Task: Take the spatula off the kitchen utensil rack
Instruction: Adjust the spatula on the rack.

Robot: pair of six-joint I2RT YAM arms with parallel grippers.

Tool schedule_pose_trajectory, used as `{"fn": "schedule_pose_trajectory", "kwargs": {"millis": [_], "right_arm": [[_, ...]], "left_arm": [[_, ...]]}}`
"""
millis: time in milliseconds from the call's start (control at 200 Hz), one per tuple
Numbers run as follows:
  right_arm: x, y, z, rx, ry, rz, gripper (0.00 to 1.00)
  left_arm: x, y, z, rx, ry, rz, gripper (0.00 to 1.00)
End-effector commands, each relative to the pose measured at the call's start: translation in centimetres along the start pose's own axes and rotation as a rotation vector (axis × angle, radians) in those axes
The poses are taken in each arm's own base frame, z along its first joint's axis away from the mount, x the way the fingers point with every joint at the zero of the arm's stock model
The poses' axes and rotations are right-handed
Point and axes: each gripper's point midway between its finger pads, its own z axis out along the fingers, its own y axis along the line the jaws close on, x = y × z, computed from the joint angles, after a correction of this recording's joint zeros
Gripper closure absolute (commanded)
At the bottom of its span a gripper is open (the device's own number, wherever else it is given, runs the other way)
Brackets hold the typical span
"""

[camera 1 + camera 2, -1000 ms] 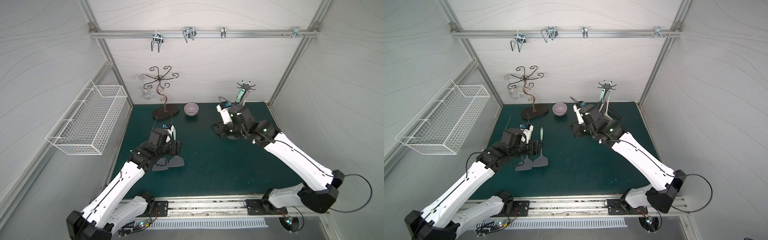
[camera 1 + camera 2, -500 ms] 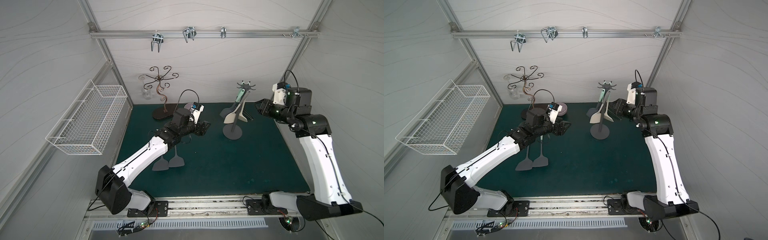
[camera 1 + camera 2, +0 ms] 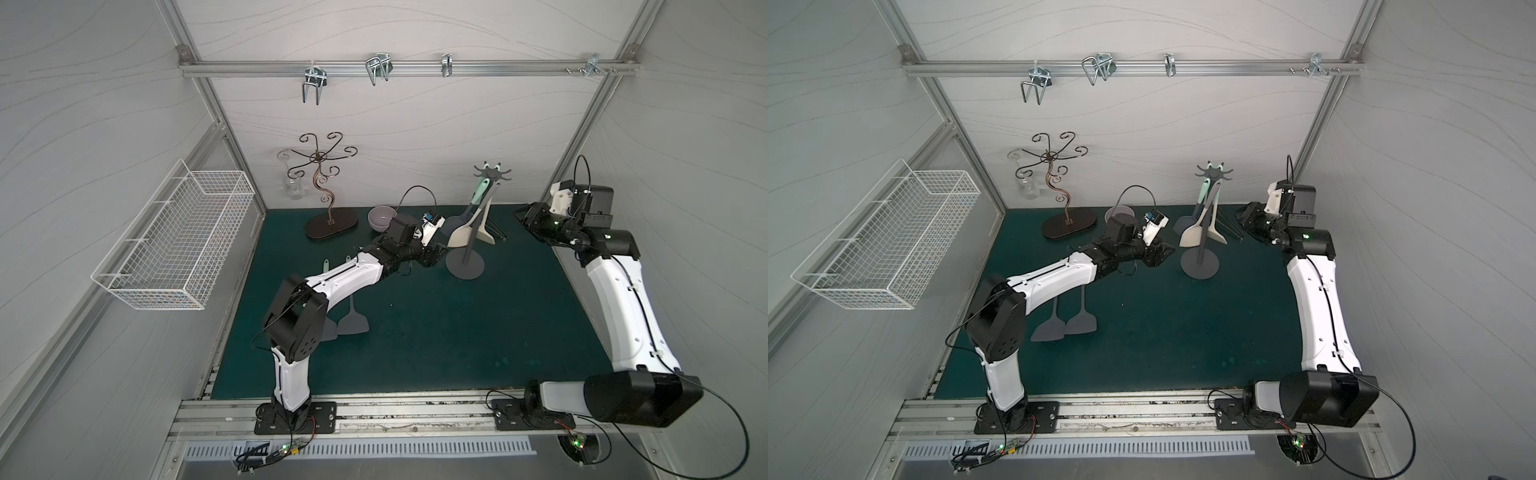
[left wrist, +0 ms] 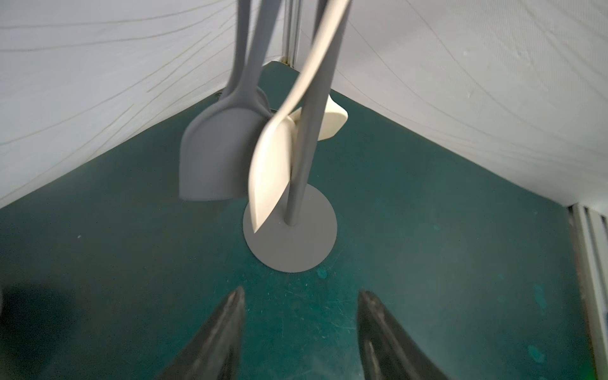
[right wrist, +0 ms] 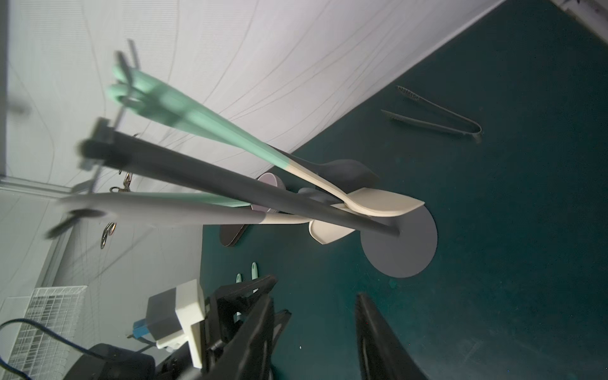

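Observation:
The kitchen utensil rack (image 3: 465, 266) stands on its round base at the back of the green mat, its hook crown (image 3: 492, 172) on top. From the hooks hang a grey spatula (image 4: 214, 154) and two cream-headed spatulas (image 4: 269, 171), one with a mint handle and one with a grey handle. My left gripper (image 4: 302, 294) is open and empty, low over the mat just short of the rack's base (image 4: 291, 240). My right gripper (image 5: 315, 297) is open and empty too, on the rack's right side (image 3: 1241, 218), apart from the utensils.
Two grey spatulas (image 3: 352, 322) lie on the mat under my left arm. A purple bowl (image 3: 381, 218) and a brown wire tree stand (image 3: 330, 220) are at the back left. Tongs (image 5: 437, 118) lie behind the rack. A white wire basket (image 3: 174, 241) hangs on the left wall.
My left gripper has left the two spatulas on the mat, reached across to the rack's base, and its jaws have narrowed. My right arm has swung from in front of the rack to its right.

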Motion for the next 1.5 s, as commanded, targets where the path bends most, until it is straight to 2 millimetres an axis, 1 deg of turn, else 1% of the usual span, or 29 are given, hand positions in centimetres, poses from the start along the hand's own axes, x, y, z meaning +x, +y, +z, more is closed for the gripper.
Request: {"fn": "schedule_pose_trajectory", "kwargs": {"millis": [0,90,105,190,210,290,330,340,355,505,580,665,805,910,1071,1196,1331,1431,1496], "right_arm": [[-0.6,0.1,0.4,-0.027,-0.024,0.033,0.57],[-0.2,-0.3,0.4,-0.012,-0.023,0.028,0.57],[-0.1,-0.4,0.3,-0.011,-0.023,0.028,0.57],[0.2,-0.5,0.2,-0.009,-0.026,0.025,0.57],[0.3,-0.6,0.2,-0.007,-0.025,0.023,0.57],[0.5,-0.5,0.2,-0.004,-0.024,0.016,0.57],[0.6,-0.4,0.3,-0.004,-0.021,0.010,0.57],[0.6,-0.4,0.3,-0.004,-0.020,0.009,0.57],[0.6,-0.3,0.3,-0.005,-0.021,0.007,0.57],[1.0,0.1,0.7,-0.009,-0.009,-0.009,0.57],[1.2,0.0,0.8,-0.007,-0.006,-0.010,0.57],[1.2,-0.1,1.0,-0.007,-0.005,-0.009,0.57],[1.3,-0.1,1.1,-0.006,-0.003,-0.008,0.57],[1.3,-0.2,1.2,-0.004,-0.002,-0.009,0.57],[1.4,-0.2,1.2,-0.004,-0.003,-0.007,0.57],[1.6,-0.3,1.2,-0.005,0.000,-0.002,0.57],[1.7,-0.3,1.2,-0.004,0.003,0.000,0.57],[1.8,-0.4,1.1,-0.002,-0.001,0.000,0.57],[1.8,-0.4,1.0,-0.002,-0.001,0.001,0.57]], "left_arm": [[-3.2,-0.6,1.7,0.025,-0.082,0.083,0.47],[-3.3,-0.1,3.5,0.030,-0.080,0.054,0.50],[-3.1,0.0,3.8,0.028,-0.076,0.048,0.50],[-3.7,0.8,4.9,0.008,-0.077,0.028,0.50],[-3.5,1.0,5.3,0.000,-0.070,0.022,0.50],[-3.8,2.3,5.9,-0.045,-0.073,0.000,0.50],[-3.3,2.7,6.3,-0.051,-0.065,-0.021,0.50],[-4.2,2.8,6.1,-0.052,-0.083,-0.022,0.50],[-4.6,3.0,6.1,-0.053,-0.092,-0.029,0.50],[-4.8,4.2,6.3,-0.023,-0.098,-0.087,0.50],[-4.9,4.0,6.3,0.008,-0.108,-0.081,0.50],[-4.8,3.4,6.6,0.057,-0.105,-0.071,0.50],[-4.3,3.2,7.2,0.106,-0.097,-0.102,0.52],[-4.0,2.8,7.6,0.146,-0.092,-0.124,0.58],[-3.7,2.2,7.7,0.183,-0.086,-0.134,0.64],[-3.6,1.8,7.5,0.206,-0.081,-0.135,0.74],[-3.9,1.7,6.8,0.216,-0.076,-0.142,0.90],[-3.9,1.6,5.9,0.220,-0.076,-0.150,0.94],[-4.3,1.6,5.1,0.223,-0.081,-0.150,0.95]]}}
